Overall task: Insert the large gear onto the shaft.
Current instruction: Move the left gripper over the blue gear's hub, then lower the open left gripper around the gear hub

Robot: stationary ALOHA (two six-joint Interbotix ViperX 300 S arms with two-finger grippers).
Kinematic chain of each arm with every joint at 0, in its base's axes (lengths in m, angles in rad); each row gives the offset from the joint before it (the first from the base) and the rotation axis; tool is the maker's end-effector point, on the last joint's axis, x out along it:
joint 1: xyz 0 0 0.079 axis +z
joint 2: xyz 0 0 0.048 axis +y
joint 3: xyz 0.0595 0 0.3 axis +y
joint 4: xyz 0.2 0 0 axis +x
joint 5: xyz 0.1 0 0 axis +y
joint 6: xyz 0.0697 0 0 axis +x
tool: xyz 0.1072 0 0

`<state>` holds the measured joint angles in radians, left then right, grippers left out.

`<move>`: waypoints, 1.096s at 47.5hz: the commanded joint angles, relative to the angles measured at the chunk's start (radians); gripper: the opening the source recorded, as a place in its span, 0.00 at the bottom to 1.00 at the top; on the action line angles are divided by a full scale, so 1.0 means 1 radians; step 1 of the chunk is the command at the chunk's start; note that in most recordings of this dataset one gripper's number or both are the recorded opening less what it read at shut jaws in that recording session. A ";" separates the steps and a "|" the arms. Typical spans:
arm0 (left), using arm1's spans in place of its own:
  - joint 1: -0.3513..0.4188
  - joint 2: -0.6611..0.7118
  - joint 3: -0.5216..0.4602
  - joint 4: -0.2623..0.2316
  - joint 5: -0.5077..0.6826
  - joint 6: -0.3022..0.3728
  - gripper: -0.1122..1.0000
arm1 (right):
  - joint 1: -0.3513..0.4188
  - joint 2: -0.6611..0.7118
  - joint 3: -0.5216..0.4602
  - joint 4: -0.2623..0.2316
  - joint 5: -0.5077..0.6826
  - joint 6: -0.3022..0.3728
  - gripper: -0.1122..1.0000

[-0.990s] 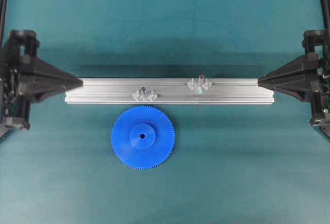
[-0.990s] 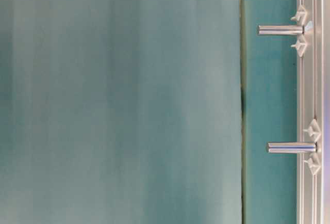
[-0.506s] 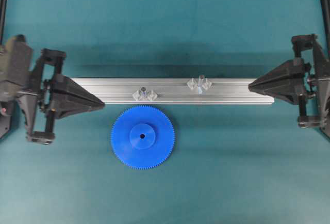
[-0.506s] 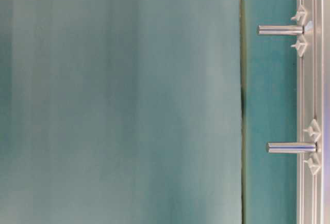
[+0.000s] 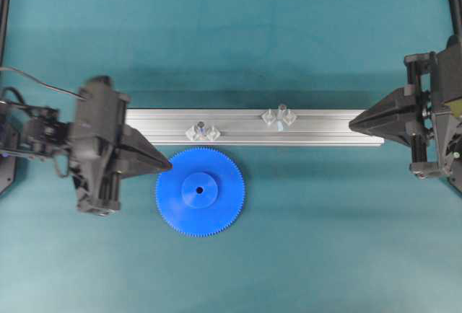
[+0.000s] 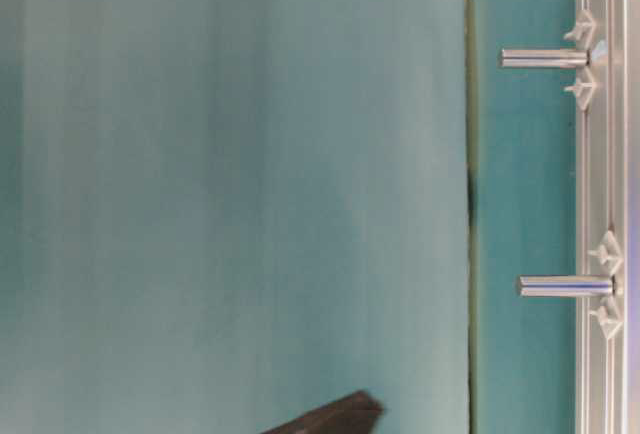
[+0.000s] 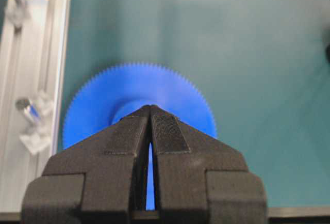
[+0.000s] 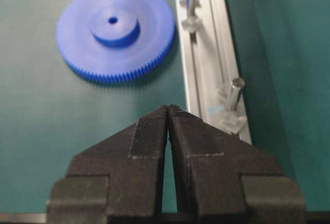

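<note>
The large bright-blue plastic gear, a flat disc with fine teeth all round, a raised round hub and a small dark centre hole, lies flat on the teal worktop just in front of the long silver aluminium rail, its far edge close to the rail's near side. Two short thin silver pins stand upright on the rail, each flanked by small clear faceted plastic pieces: the left pin sits directly behind the gear, and the right pin stands further along the rail. Which of the two is the shaft for the gear cannot be told. The left gripper has its black fingers pressed together with nothing between them, the tip well above the gear's left rim; it does not touch the teeth. The right gripper is likewise closed and empty, its fingers meeting at the tip beside the rail's right end, well apart from the gear. Bare worktop lies open in front of and to the right of the gear, and behind the rail.
</note>
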<state>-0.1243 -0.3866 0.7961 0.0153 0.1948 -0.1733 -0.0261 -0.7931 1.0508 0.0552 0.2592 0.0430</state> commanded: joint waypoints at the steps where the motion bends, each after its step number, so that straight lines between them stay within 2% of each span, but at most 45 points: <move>1: -0.005 0.025 -0.041 0.002 0.025 -0.003 0.10 | -0.003 0.005 -0.029 0.002 -0.002 0.011 0.21; 24: -0.005 0.198 -0.101 0.003 0.067 -0.023 0.10 | -0.005 0.017 -0.026 0.000 0.005 0.014 0.21; 52: -0.005 0.324 -0.222 0.002 0.245 -0.015 0.10 | -0.006 0.044 -0.023 0.000 0.009 0.015 0.21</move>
<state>-0.1243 -0.0675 0.6167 0.0153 0.4295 -0.1902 -0.0291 -0.7532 1.0508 0.0552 0.2746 0.0460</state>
